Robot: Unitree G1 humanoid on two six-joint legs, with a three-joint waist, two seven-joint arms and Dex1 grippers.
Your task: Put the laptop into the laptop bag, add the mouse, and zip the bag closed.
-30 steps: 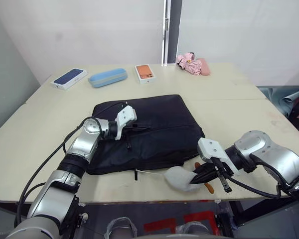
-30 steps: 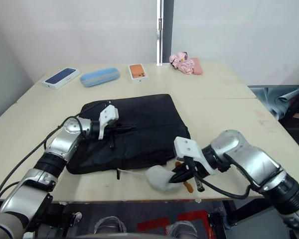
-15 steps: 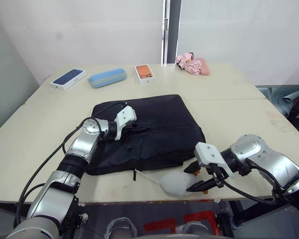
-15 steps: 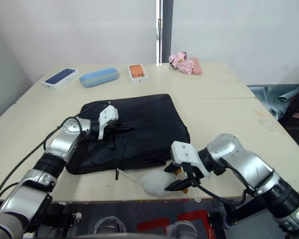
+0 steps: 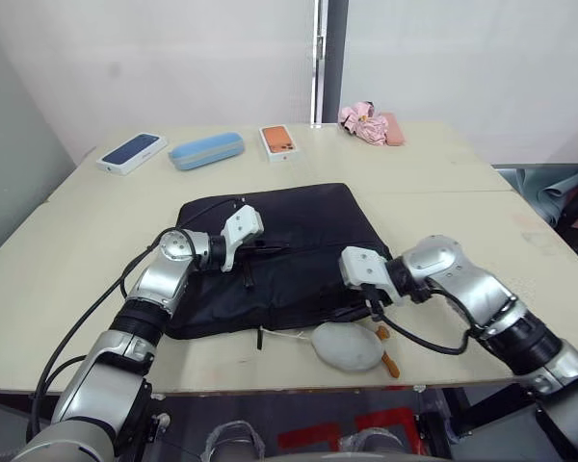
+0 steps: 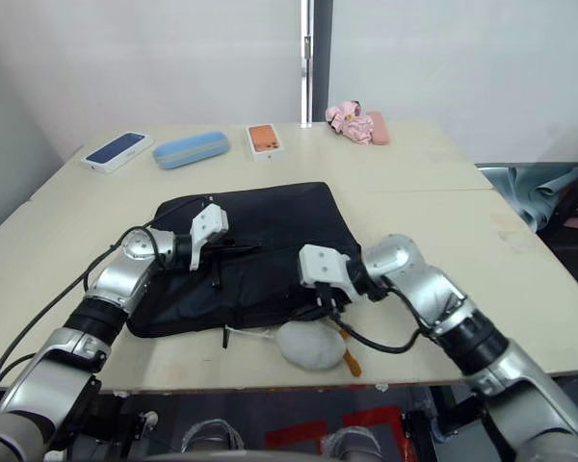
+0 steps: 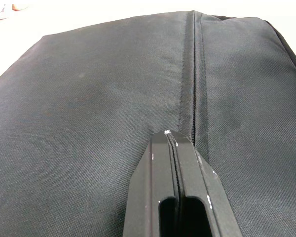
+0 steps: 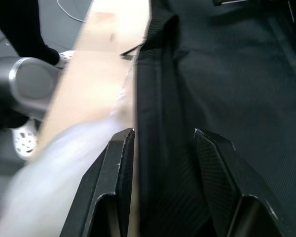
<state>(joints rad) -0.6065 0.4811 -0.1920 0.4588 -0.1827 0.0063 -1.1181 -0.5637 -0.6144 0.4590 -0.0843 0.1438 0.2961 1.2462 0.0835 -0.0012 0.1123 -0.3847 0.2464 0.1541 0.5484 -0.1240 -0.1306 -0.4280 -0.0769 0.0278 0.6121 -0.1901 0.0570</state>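
Observation:
The black laptop bag [image 5: 299, 217] lies flat at the table's middle. My left gripper [image 5: 281, 248] rests on its top beside the seam, fingers [image 7: 168, 148] shut flat together with nothing showing between them. At the bag's near right corner my right gripper [image 5: 374, 306] is open, its fingers [image 8: 119, 148] either side of the bag's edge [image 8: 160, 98]. The laptop and the slim white mouse are out of view. A greyish-white plush charm lies by the table's front edge, just below the right gripper.
Two small orange feet stick out from the right end of the plush charm at the front edge. A thin white cord [image 5: 289, 335] runs from the bag. Along the far side sit a dark blue box [image 5: 133, 151], a blue case [image 5: 207, 149], an orange box [image 5: 280, 141] and pink cloth [image 5: 371, 123].
My right gripper has left the greyish-white plush charm and moved up and left to the bag's near right corner. That charm now lies still on the table. The left arm has not moved.

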